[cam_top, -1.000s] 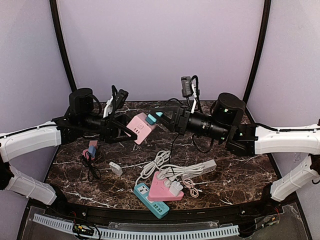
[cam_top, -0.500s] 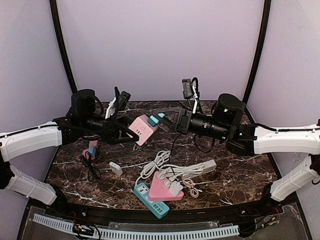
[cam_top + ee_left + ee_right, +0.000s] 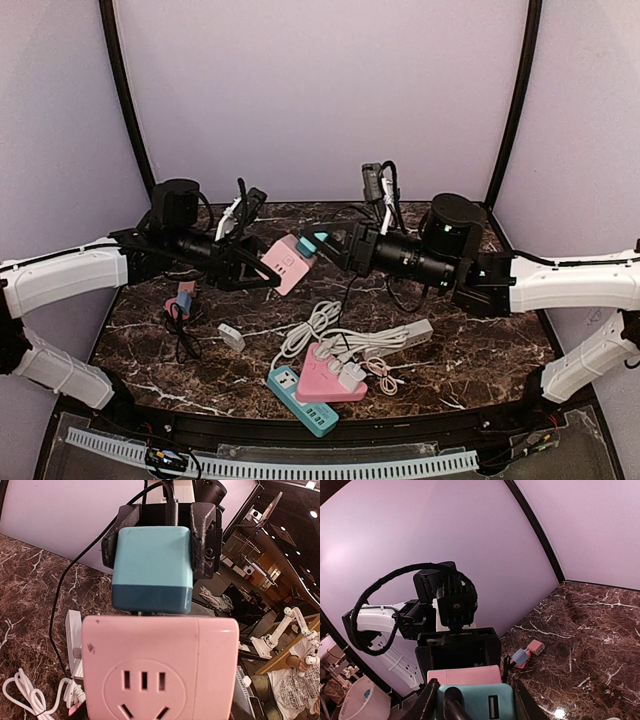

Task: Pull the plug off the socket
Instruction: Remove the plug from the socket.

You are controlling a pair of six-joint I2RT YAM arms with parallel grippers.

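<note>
A pink cube socket [image 3: 283, 263] hangs above the table, and my left gripper [image 3: 268, 266] is shut on it. Its outlet face [image 3: 145, 690] fills the lower left wrist view, hiding the left fingers. A teal plug [image 3: 314, 243] sits against the socket's top side [image 3: 150, 565], with only a thin gap between them. My right gripper [image 3: 322, 243] is shut on the plug, one black finger [image 3: 202, 540] on each flank. In the right wrist view the plug [image 3: 480, 700] lies between my fingers [image 3: 426, 702], with the socket [image 3: 465, 674] and the left gripper [image 3: 457, 650] just behind it.
Below on the marble table lie a pink triangular power strip [image 3: 325, 375], a teal strip [image 3: 300, 398], a white strip [image 3: 405, 334] and coiled white cable [image 3: 310, 325]. Small adapters [image 3: 180, 300] and a white one [image 3: 231, 337] lie at the left. A black cord [image 3: 345, 290] hangs from the plug.
Both grippers have drifted slightly right and down, with the socket and plug still together. Neither grip has changed.
</note>
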